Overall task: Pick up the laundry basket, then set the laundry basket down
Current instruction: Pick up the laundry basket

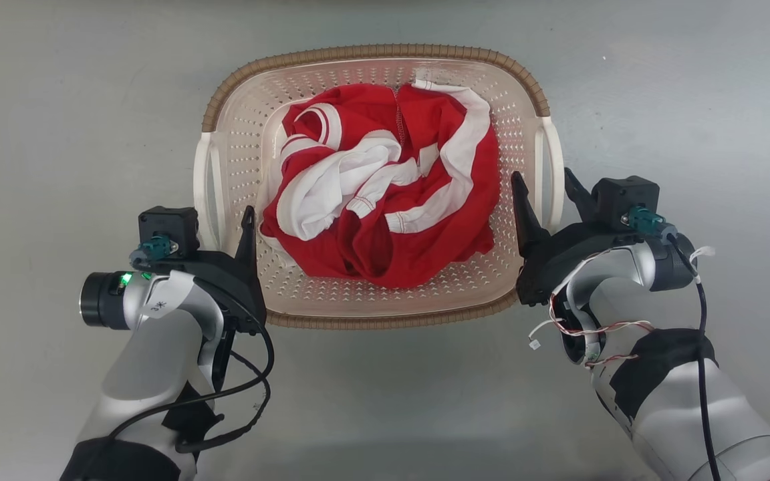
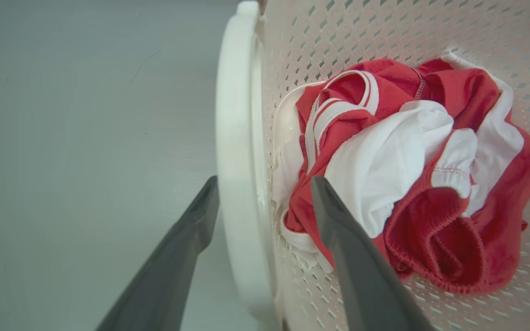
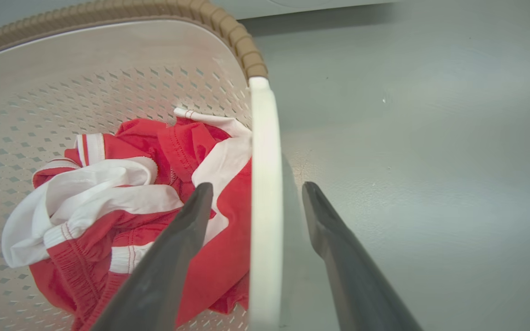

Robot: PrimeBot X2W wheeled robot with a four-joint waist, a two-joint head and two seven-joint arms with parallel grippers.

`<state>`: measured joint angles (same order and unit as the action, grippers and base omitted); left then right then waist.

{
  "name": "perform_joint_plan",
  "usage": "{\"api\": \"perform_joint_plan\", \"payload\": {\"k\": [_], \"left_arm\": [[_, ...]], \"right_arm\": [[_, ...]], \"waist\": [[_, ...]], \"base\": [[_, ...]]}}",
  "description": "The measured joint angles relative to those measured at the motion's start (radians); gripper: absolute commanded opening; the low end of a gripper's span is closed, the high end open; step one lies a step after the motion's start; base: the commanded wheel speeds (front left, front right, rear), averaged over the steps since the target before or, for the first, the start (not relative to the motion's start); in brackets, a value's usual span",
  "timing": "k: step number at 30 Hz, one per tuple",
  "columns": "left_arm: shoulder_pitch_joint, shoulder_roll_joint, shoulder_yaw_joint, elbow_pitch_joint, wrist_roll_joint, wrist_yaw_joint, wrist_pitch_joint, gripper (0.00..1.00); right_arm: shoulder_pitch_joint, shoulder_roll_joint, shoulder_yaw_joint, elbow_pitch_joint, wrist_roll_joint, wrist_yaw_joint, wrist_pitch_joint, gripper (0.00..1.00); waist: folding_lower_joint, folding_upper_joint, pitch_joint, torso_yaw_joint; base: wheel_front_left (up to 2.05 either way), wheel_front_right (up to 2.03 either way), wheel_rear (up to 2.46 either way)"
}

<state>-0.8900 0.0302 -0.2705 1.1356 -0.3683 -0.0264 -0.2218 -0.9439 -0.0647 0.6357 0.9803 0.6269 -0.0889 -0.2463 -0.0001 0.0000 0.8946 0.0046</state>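
The laundry basket (image 1: 371, 52) is cream with perforated walls and a brown woven-look rim, and it sits on the grey floor in front of me. Red and white clothes (image 1: 385, 194) are piled inside it. My left gripper (image 1: 216, 224) is open, its fingers on either side of the basket's white left handle (image 2: 237, 138). One finger is inside the basket beside the clothes and the other is outside. My right gripper (image 1: 543, 177) is open in the same way around the white right handle (image 3: 265, 161). Neither pair of fingers is pressed onto its handle.
Bare grey floor (image 1: 57, 120) lies on all sides of the basket. In the right wrist view, the lower edge of a pale object (image 3: 320, 3) runs along the floor beyond the basket's far rim.
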Motion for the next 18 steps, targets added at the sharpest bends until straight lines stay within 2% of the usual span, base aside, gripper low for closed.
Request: {"api": "perform_joint_plan", "payload": {"k": [13,16,18], "left_arm": [[-0.011,0.000,-0.046,0.019,-0.033,0.000,0.000,1.00],[-0.013,0.000,-0.059,0.020,-0.045,0.000,0.001,1.00],[-0.015,0.000,-0.066,0.020,-0.047,0.000,0.002,1.00]], "right_arm": [[-0.033,0.000,0.065,0.010,0.060,-0.013,0.020,0.98],[-0.036,0.000,0.080,0.014,0.066,-0.017,0.026,0.81],[-0.040,0.000,0.089,0.014,0.075,-0.017,0.026,0.74]], "waist": [[0.0001,0.0000,0.013,-0.002],[0.0000,0.0000,0.015,-0.002],[0.0000,0.0000,0.017,-0.002]], "base": [[0.00,0.00,0.00],[0.00,0.00,0.00],[0.00,0.00,0.00]]}}
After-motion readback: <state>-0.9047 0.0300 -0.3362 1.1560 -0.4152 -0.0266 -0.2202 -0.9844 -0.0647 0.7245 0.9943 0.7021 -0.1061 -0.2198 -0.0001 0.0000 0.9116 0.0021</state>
